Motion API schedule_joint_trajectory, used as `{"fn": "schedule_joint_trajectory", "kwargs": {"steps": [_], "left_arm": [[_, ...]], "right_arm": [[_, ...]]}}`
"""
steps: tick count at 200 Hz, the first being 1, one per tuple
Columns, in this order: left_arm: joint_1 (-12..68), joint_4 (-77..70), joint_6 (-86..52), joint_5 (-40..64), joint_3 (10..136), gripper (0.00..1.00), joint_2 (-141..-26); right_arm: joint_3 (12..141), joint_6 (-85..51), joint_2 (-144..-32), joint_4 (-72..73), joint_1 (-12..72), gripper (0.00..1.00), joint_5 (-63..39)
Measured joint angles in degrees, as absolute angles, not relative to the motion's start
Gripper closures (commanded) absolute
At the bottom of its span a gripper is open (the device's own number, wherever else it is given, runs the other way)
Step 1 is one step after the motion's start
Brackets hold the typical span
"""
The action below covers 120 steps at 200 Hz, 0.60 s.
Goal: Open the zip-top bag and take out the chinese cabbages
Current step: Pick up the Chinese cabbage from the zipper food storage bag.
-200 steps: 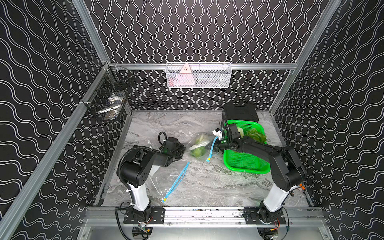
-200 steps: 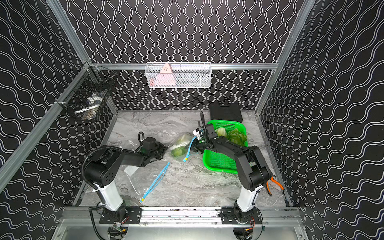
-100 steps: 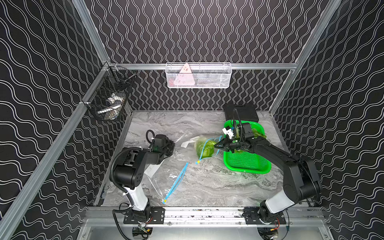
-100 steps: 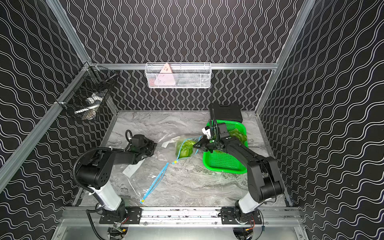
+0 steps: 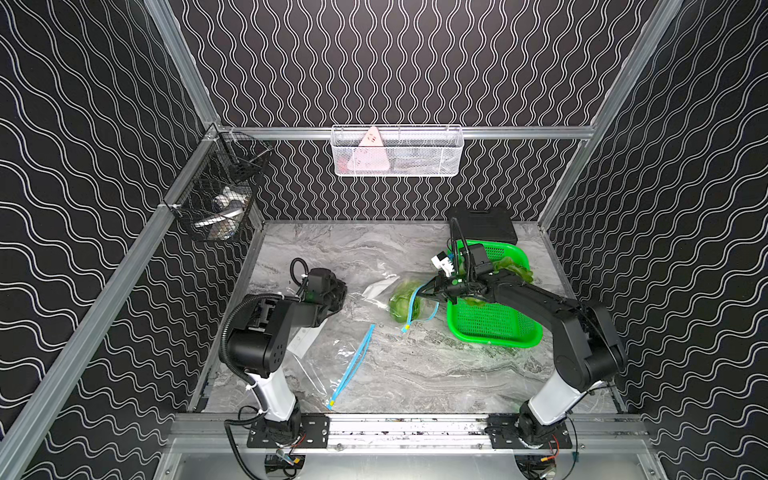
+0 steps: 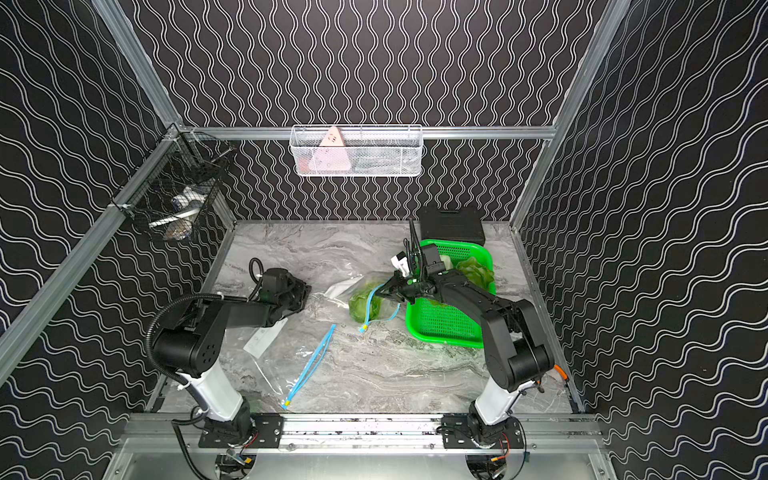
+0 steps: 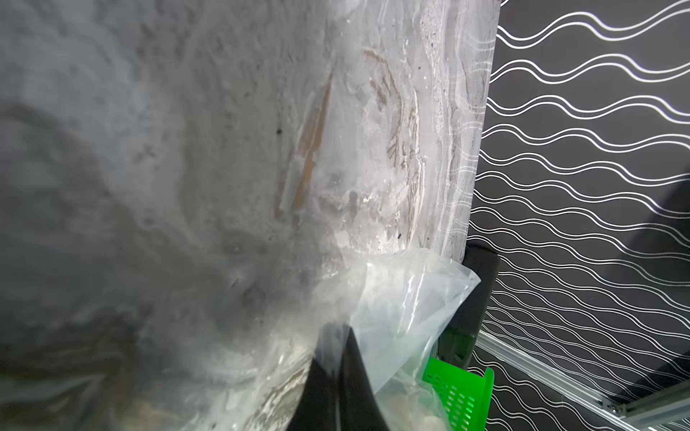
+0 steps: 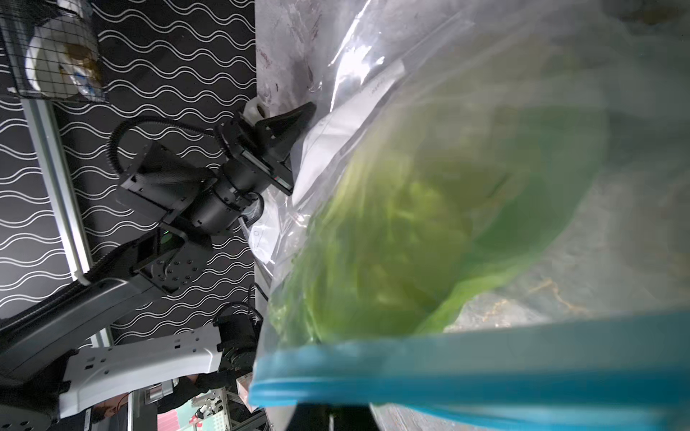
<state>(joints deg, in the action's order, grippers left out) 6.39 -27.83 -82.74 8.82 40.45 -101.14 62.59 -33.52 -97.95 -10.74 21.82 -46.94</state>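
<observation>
One chinese cabbage is still sitting inside the zip-top bag, which is stretched between the two arms low over the worktop, right beside the green basket. More cabbage is already in the far end of that basket. It looks like two heads, though they're hard to count behind the arm, so the job reads as mostly done with one head left to get out. The right end effector is pressed together on the bag's blue zip strip, and the left end effector is clamped on the clear film at the opposite end. Whether the zip is actually parted, hard to say. Around it, a second bag lies flat near the front and a black case sits behind the basket. The right arm itself lies across the basket, so that's the main thing in the way.
</observation>
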Motion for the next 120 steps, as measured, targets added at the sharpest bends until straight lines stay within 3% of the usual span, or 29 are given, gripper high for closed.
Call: {"fn": "schedule_joint_trajectory", "kwargs": {"steps": [15,54,75,98,120], "left_arm": [[6.42,-27.86,-82.74,8.93,40.47,1.0,-101.14],[6.42,-27.9,-82.74,9.26,40.38,1.0,-101.14],[6.42,-27.97,-82.74,9.3,40.12,1.0,-101.14],[6.46,-28.05,-82.74,9.43,40.05,1.0,-101.14],[6.48,-28.14,-82.74,9.47,40.03,1.0,-101.14]], "right_arm": [[62.37,-33.61,-98.1,-10.26,21.91,0.64,-46.06],[62.33,-35.14,-98.8,-9.19,22.02,0.52,-44.77],[62.78,-35.2,-100.2,-9.06,22.06,0.53,-44.07],[63.48,-35.35,-101.73,-9.08,22.72,0.64,-43.46],[63.77,-35.4,-103.04,-9.1,23.73,0.59,-43.13]]}}
